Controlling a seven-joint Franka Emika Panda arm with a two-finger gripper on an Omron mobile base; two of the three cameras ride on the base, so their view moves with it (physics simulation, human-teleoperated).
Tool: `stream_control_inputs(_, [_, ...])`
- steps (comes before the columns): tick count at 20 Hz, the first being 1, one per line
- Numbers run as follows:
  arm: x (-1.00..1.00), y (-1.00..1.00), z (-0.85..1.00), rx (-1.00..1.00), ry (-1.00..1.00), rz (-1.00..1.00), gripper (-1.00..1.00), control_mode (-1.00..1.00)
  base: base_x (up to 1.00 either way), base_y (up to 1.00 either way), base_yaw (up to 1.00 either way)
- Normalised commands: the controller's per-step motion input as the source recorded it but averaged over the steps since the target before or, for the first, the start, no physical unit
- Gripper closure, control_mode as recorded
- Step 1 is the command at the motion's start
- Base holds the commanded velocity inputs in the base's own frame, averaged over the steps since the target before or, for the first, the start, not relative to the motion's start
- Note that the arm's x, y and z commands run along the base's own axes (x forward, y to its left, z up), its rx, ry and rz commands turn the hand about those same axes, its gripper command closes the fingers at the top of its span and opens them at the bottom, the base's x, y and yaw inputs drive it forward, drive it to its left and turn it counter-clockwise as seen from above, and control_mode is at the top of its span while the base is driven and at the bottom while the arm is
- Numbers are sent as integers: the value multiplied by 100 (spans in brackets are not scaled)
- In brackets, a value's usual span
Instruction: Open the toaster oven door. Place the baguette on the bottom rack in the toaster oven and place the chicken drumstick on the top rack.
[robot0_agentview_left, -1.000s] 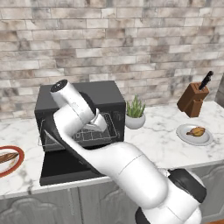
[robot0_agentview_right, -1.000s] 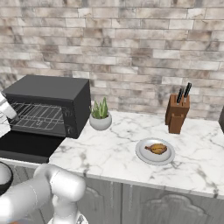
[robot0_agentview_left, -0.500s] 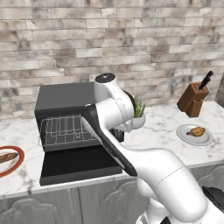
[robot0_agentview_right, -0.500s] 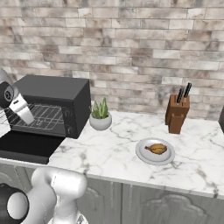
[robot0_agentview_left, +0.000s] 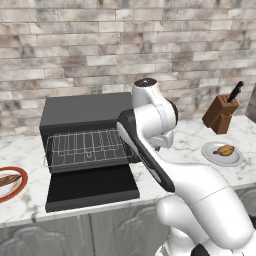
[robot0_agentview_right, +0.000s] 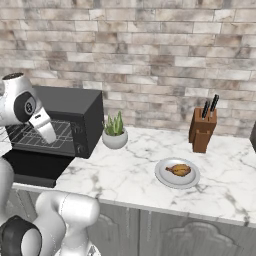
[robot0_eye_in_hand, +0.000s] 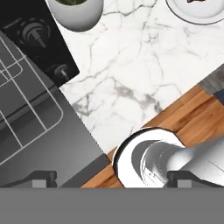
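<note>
The black toaster oven (robot0_agentview_left: 82, 112) stands at the counter's left, and its toaster oven door (robot0_agentview_left: 92, 186) lies folded down flat. A silver wire rack (robot0_agentview_left: 87, 146) juts from its mouth; I cannot tell top rack from bottom rack. The baguette (robot0_agentview_left: 9, 180) rests on a red-rimmed plate at the far left. On a white plate (robot0_agentview_right: 162, 176) to the right lies the chicken drumstick (robot0_agentview_right: 179, 170). My gripper (robot0_eye_in_hand: 113, 179) is open and holds nothing. It hangs over the counter edge just right of the oven's knobs (robot0_eye_in_hand: 37, 34), looking down.
A potted plant (robot0_agentview_right: 115, 132) stands right beside the oven. A knife block (robot0_agentview_right: 202, 130) is at the back right, near the brick wall. Bare marble counter (robot0_agentview_right: 130, 170) runs between the plant and the white plate. Wooden floor (robot0_eye_in_hand: 197, 118) shows below the counter's front edge.
My arm has swung right, from in front of the oven mouth to the oven's right side. The door stays down and the gripper stays open.
</note>
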Motion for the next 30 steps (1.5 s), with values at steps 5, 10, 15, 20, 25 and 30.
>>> stream_control_inputs(5, [0, -64, 8, 0, 1, -6, -100, -100, 0, 0, 0])
stream_control_inputs(10, [0, -65, 5, 1, 0, -5, -100, -100, 0, 0, 0])
stream_control_inputs(15, [0, -68, 0, 1, 0, 0, -100, -100, 0, 0, 0])
stream_control_inputs(20, [0, -68, -11, 0, 0, 0, -100, -100, 0, 0, 0])
stream_control_inputs(25, [10, -72, -14, 0, 0, 0, -100, -100, 0, 0, 0])
stream_control_inputs(30, [13, -78, -22, 3, 0, 0, -100, -100, 0, 0, 0])
